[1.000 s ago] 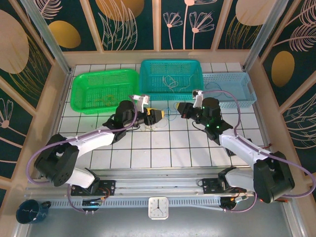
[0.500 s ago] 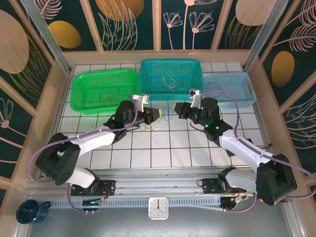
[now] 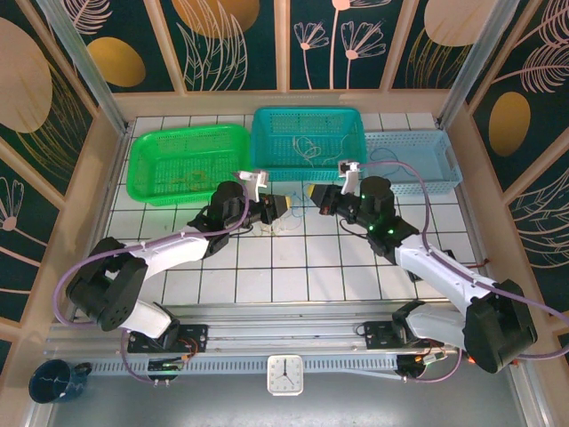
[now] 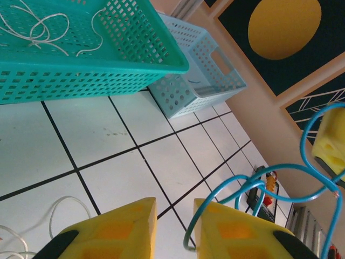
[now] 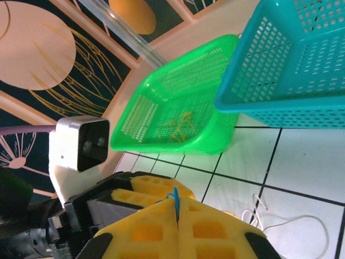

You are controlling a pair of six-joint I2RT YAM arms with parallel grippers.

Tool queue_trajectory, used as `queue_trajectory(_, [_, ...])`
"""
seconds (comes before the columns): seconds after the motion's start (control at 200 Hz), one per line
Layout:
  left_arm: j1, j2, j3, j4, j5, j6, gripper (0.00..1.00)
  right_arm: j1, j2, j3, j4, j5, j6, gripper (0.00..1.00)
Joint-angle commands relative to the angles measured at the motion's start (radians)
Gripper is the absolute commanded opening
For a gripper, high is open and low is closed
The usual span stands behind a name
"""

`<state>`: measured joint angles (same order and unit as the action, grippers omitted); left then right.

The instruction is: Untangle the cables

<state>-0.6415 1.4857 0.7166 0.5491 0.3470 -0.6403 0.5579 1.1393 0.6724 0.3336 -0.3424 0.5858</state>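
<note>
R tool (image 5: 177, 217): blue cable (image 5: 174, 198) pinched | L tool (image 4: 173, 216): held slightly spread, same cable beside it | white cables (image 4: 40, 24) seen in teal basket (image 4: 108, 75)

White arms (image 3: 169, 252), black joints (image 3: 227, 203), purple hoses (image 3: 430, 206), yellow jaws

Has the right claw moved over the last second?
Yes. The right gripper has slid left in the overhead view, along the teal basket's front wall.

Blue cable (image 5: 175, 204) largely outside right fingers (image 5: 215, 234)
</note>
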Motion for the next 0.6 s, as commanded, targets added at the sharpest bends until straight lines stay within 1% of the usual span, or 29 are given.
queue_trajectory(0.0, [0.004, 0.017, 0.017, 0.038, 0.003, 0.006, 0.22, 0.017, -0.01, 0.032, 0.04, -0.006, 0.022, 0.0])
queue_trajectory(0.135, [0.004, 0.023, 0.018, 0.051, 0.007, 0.002, 0.23, 0.033, -0.001, 0.038, 0.047, -0.006, 0.025, 0.0])
queue_trajectory(0.175, [0.005, 0.025, 0.018, 0.057, 0.011, 0.001, 0.22, 0.038, 0.002, 0.039, 0.047, -0.004, 0.025, 0.0])
queue_trajectory(0.245, [0.004, 0.025, 0.017, 0.066, 0.013, -0.001, 0.15, 0.042, 0.008, 0.041, 0.046, 0.001, 0.026, 0.0])
queue_trajectory(0.275, [0.003, 0.024, 0.017, 0.069, 0.013, -0.003, 0.09, 0.041, 0.008, 0.041, 0.045, 0.003, 0.023, 0.0])
queue_trajectory(0.31, [0.003, 0.022, 0.017, 0.069, 0.013, -0.001, 0.0, 0.04, 0.008, 0.039, 0.043, 0.009, 0.022, 0.0])
queue_trajectory(0.42, [0.003, 0.005, 0.005, 0.069, -0.007, 0.003, 0.0, 0.039, 0.007, 0.038, 0.02, 0.039, 0.008, 0.0])
queue_trajectory(0.495, [0.003, -0.02, -0.014, 0.072, -0.047, 0.003, 0.0, 0.029, 0.007, 0.035, -0.003, 0.063, 0.006, 0.0])
queue_trajectory(0.51, [0.003, -0.028, -0.018, 0.072, -0.057, 0.004, 0.0, 0.026, 0.006, 0.033, -0.006, 0.064, 0.008, 0.04])
queue_trajectory(0.55, [0.003, -0.043, -0.027, 0.075, -0.084, 0.004, 0.0, 0.017, 0.004, 0.026, -0.009, 0.067, 0.011, 0.19])
queue_trajectory(0.59, [0.003, -0.06, -0.038, 0.074, -0.113, 0.005, 0.0, 0.01, 0.0, 0.018, -0.006, 0.071, 0.021, 0.38])
